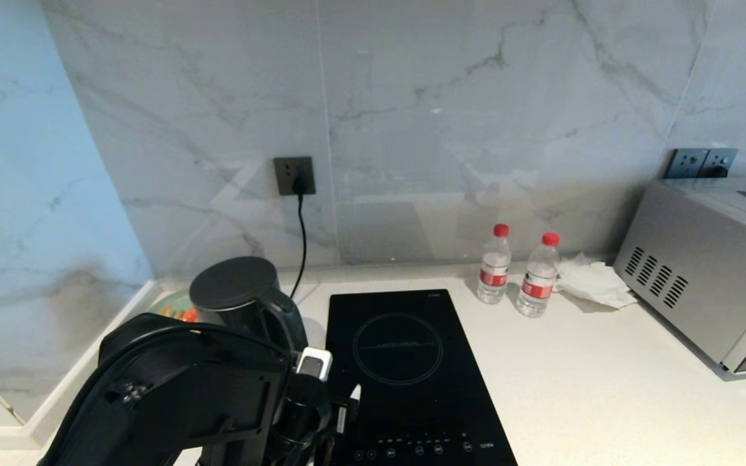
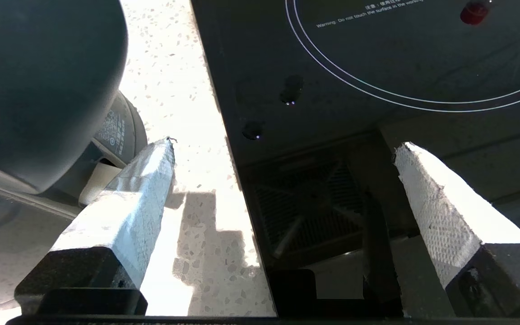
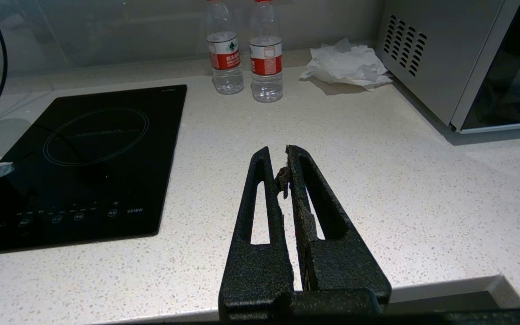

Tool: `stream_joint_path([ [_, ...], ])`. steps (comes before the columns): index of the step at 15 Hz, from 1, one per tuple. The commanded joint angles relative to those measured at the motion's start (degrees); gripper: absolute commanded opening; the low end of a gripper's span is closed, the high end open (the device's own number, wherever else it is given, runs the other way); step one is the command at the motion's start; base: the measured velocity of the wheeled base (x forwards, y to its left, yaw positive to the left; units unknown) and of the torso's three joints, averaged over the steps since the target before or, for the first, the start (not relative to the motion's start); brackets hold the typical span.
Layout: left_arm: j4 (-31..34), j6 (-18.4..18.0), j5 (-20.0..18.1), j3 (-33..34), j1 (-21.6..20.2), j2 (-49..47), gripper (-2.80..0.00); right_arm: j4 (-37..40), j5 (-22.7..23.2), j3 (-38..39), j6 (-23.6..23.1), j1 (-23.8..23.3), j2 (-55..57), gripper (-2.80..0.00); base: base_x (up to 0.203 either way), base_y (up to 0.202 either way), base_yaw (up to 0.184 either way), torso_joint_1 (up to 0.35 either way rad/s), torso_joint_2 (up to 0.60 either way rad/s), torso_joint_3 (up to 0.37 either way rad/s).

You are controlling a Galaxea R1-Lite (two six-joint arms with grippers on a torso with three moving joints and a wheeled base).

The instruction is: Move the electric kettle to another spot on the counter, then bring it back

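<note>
The electric kettle [image 1: 238,294] stands at the back left of the worktop [image 1: 606,362], close to the corner where the marble walls meet, with a black cord [image 1: 302,236] running up to the wall socket [image 1: 294,175] behind it. The induction hob [image 1: 405,362] lies just to its right. The left claw [image 2: 282,180] hangs low over the strip of worktop between kettle and hob, fingers spread wide and holding nothing; one pale finger [image 2: 129,203] sits just beside the kettle's dark body [image 2: 39,90], not visibly touching it.

The step in hand looks like the approach to a grasp. To do it well, the claw should swing toward the loop handle [image 1: 285,317] so that one finger passes through the loop, and close only when the handle sits squarely between the pads (a pinch on the glossy round wall would likely slip). A straight lift should come first, since the kettle seems to rest on a base.

Open room lies to the right: the bare worktop in front of the two water bottles [image 1: 515,272] and the crumpled paper [image 1: 590,279] is the broadest patch, well apart from the microwave [image 1: 710,272]. The cord, the hob's edge and the corner walls are the things to clear.

The right claw [image 3: 285,169], pressed together and empty, is parked over the near edge of the worktop.
</note>
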State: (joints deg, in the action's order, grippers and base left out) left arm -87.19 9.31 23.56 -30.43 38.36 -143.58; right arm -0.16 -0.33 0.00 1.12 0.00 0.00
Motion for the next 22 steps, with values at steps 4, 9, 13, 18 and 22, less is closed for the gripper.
stream_joint_path([
  [4,-0.48,1.63,0.27,1.31,0.31,1.92,0.0,-0.02,-0.02,0.0,0.02,0.0,0.0,-2.8,0.0,0.0,0.0,0.0,0.0,0.0],
  [9,-0.48,4.05,0.25,1.97,0.13,3.23,0.0,-0.02,-0.02,0.0,0.02,0.0,0.0,-2.8,0.0,0.0,0.0,0.0,0.0,0.0],
  [13,-0.48,3.16,0.08,1.34,-0.04,2.02,0.0,-0.02,-0.02,-0.01,0.02,0.0,0.0,-2.8,0.0,0.0,0.0,0.0,0.0,0.0],
  [18,-0.48,0.92,0.23,0.13,-1.1,0.03,0.0,-0.02,-0.02,0.0,0.02,0.0,0.0,-2.8,0.0,0.0,0.0,0.0,0.0,0.0],
  [22,-0.48,0.71,0.52,0.31,-1.27,-0.21,0.0,-0.02,-0.02,0.0,0.02,0.0,0.0,-2.8,0.0,0.0,0.0,0.0,0.0,0.0],
])
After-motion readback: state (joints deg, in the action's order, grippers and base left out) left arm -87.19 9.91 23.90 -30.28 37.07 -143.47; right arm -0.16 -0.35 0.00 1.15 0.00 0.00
